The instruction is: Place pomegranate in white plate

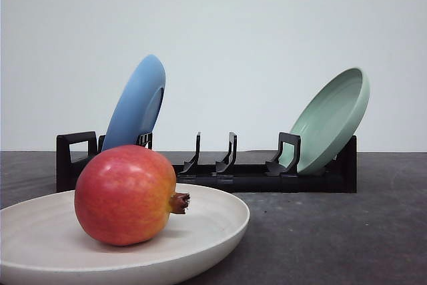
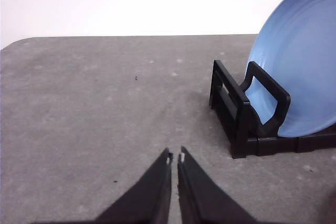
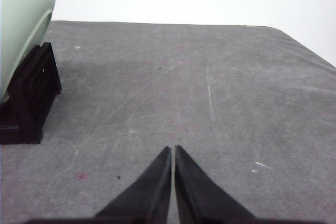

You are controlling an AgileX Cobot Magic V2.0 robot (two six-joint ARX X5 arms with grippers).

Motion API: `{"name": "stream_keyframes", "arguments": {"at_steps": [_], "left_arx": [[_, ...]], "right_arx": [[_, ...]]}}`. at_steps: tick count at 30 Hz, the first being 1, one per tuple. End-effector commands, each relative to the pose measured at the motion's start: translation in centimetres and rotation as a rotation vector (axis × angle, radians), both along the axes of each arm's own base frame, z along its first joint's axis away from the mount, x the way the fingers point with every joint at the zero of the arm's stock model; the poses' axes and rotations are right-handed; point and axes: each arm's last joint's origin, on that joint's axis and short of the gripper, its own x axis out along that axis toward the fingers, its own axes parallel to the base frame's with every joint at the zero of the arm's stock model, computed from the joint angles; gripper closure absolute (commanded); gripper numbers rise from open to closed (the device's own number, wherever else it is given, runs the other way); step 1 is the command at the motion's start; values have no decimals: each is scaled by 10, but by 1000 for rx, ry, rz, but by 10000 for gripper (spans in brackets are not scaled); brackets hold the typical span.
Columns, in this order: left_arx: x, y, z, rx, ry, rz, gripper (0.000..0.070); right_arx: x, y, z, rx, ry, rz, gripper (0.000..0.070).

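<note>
The grey table point(image 1: 347, 231) is carrying everything, stretching back to a pale wall. Nearest the camera on the left, the white plate point(image 1: 213, 231) is lying flat, and the pomegranate point(image 1: 123, 195) is sitting inside it, resting on the plate's floor with its brown crown pointing right. Judged from this, the placing is looking done.

Farther back, a black dish rack point(image 1: 220, 175) is running across the table. The blue plate point(image 1: 137, 105) is leaning in its left end and the pale green plate point(image 1: 330, 118) is leaning in its right end; the middle slots are standing vacant.

In the left wrist view the left gripper point(image 2: 175, 157) is hovering over bare table just beside the rack's left end, its fingers drawn nearly together with only a sliver between the tips, gripping nothing. In the right wrist view the right gripper point(image 3: 172, 150) is hanging over open table to the right of the rack, fingers pressed together and likewise gripping nothing.

Little is looking risky now. The fruit is round and lying unsupported on a shallow dish, so a knock to the plate or table could be setting it rolling towards the rim. An arm swinging low past the rack could also be tipping one of the leaning plates.
</note>
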Motion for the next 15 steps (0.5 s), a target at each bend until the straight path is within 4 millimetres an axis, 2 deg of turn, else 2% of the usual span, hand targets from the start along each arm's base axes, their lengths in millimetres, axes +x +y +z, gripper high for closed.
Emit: {"name": "stream_keyframes", "arguments": {"at_steps": [1,15], "left_arx": [[1,0,-2,-3,-2,-2,700],[1,0,-2,-3,-2,-2,700]], "right_arx": [[0,0,0,-7,-6,-1,694],[0,0,0,-7,-6,-1,694]]}}
